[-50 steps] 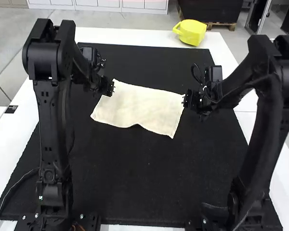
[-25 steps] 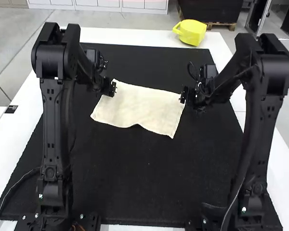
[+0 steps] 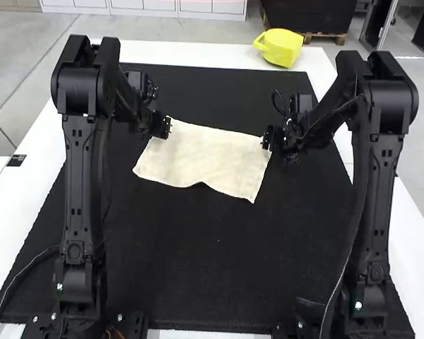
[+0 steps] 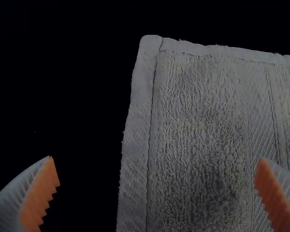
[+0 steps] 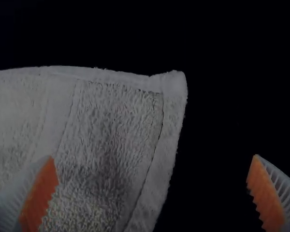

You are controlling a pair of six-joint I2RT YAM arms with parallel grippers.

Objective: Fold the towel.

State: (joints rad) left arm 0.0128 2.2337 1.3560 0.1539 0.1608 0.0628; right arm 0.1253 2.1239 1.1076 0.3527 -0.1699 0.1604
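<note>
Three views over one terry towel [image 3: 205, 157]: one wide, two close.
The high view looks forward and down from above and behind the left arm [image 3: 78, 183] and right arm [image 3: 378, 191], far enough back to take in the black mat [image 3: 198, 268]. Each wrist view faces down, near enough to show the pile; the left shares the towel's left end with the high view, the right its right end.

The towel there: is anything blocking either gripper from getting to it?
Nothing visible does. The left gripper and right gripper are open at the towel's two far corners, with no object between. The yellow container sits beyond the black mat, out of the way.
</note>
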